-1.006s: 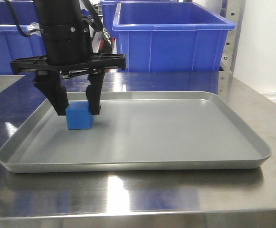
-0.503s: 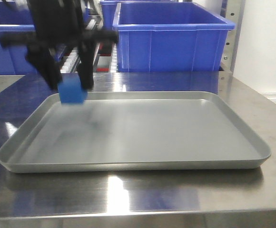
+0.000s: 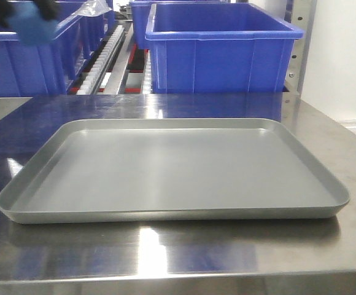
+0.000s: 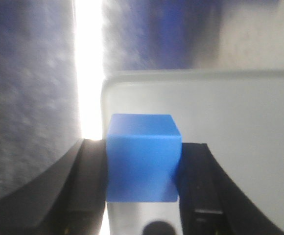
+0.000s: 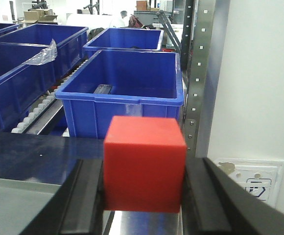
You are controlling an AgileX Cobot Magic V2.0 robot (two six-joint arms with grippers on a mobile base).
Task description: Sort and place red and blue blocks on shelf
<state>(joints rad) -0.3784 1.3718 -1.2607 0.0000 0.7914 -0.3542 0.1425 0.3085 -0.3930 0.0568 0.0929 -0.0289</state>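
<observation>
1. The blue block [image 4: 142, 156] is a cube, so it has no long axis. In the left wrist view one flat face is turned to the camera, and its side faces lie flush against the fingers [image 4: 89, 188].
2. The left gripper [image 4: 143, 164] pinches the blue block from both sides. The block sits between the fingertips and juts out just past them.
3. In the front view this block [image 3: 34, 26] is a blur at the upper left, up in the air in front of a blue bin [image 3: 6, 61]. It is higher than the grey tray [image 3: 172, 212] on the steel desk [image 3: 184, 261]. The wrist view shows a rounded corner of the tray behind the block.
4. The red block [image 5: 144, 164], also a cube, shows one flat face square to the right wrist camera, with its top edge level.
5. The right gripper [image 5: 144, 176] clamps the red block between its two black fingers [image 5: 201, 196], which press on its left and right sides.
6. The red block hangs in front of the shelf [image 5: 199, 58], with another blue bin [image 5: 122, 93] on the shelf behind it and roller tracks [image 5: 34, 115] to the left.
</observation>
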